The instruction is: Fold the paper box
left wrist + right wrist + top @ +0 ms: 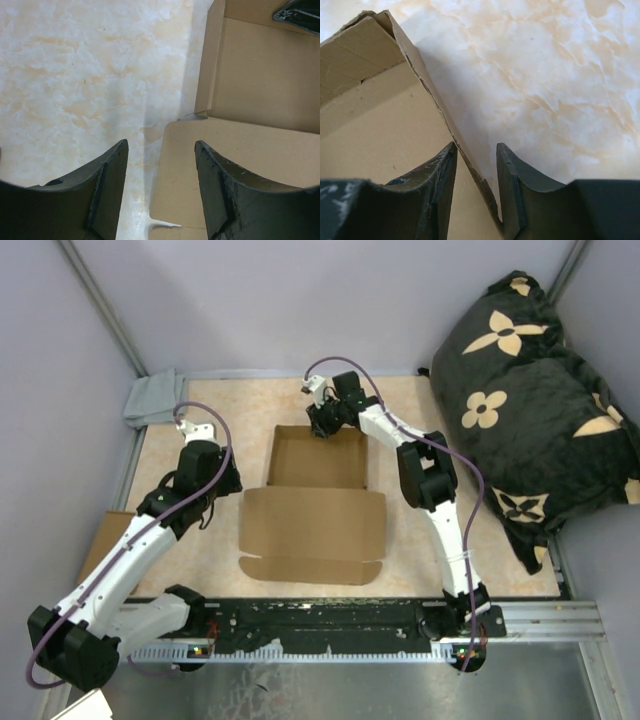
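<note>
So the box (312, 530) sits pretty much mid-counter (250, 410). The tray half, with its walls already up, is on the side toward the far edge. The big flap lies flat on the side toward the near edge, rounded tabs and all.

The right gripper (322, 422) is at the tray's far wall, roughly halfway along the far edge of the counter. On its wrist cam the gripper (476, 145) straddles that wall, one finger inside the box (380, 130) and one outside over bare marble. The gap is narrow, but not clamped. You can see a sliver of counter between the outer finger (515, 190) and the cardboard. The inner finger looks right up against the wall, though I can't tell if it's pressing.

The left gripper (228, 485) is on the left-edge side of the box, right where the flap meets the tray's near-left corner. Its wrist cam shows the gripper (160, 145) spread fairly wide and holding nothing. One finger is over the counter, and the other is over the flap of the box (260, 80). It's not touching down.

Other stuff:
- A grey cloth (155, 398) is bunched at the far left corner.
- A black flowered pillow (530, 390) is piled along the right edge.
- A small cardboard piece (108, 528) pokes out at the left edge, partly under the left arm.
</note>
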`<action>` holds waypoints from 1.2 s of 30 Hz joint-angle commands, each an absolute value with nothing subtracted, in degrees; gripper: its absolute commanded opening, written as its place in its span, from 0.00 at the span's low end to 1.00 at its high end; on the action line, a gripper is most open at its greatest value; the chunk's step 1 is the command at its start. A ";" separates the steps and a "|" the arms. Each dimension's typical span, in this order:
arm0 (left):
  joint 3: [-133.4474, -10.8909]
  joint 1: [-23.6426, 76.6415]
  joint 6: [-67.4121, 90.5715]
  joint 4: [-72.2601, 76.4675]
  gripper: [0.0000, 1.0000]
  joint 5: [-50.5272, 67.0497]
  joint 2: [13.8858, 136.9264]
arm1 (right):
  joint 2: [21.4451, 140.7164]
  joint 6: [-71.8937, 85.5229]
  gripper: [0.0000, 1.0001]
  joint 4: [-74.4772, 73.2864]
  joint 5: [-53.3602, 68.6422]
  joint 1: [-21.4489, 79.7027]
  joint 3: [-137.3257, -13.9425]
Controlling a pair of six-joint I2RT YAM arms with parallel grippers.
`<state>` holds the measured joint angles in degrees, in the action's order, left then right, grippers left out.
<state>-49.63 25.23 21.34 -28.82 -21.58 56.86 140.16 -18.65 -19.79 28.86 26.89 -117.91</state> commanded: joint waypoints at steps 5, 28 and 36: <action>-50.06 24.94 20.81 -25.31 0.62 -19.57 58.52 | 139.14 -13.96 0.31 -25.08 15.70 26.74 -121.22; -59.99 24.91 18.64 -13.21 0.59 -7.92 76.82 | 99.20 16.84 0.43 -40.06 24.28 37.19 -80.81; -57.20 24.91 18.93 -13.70 0.60 -11.01 74.06 | 95.48 7.64 0.69 -48.36 16.70 36.37 -87.41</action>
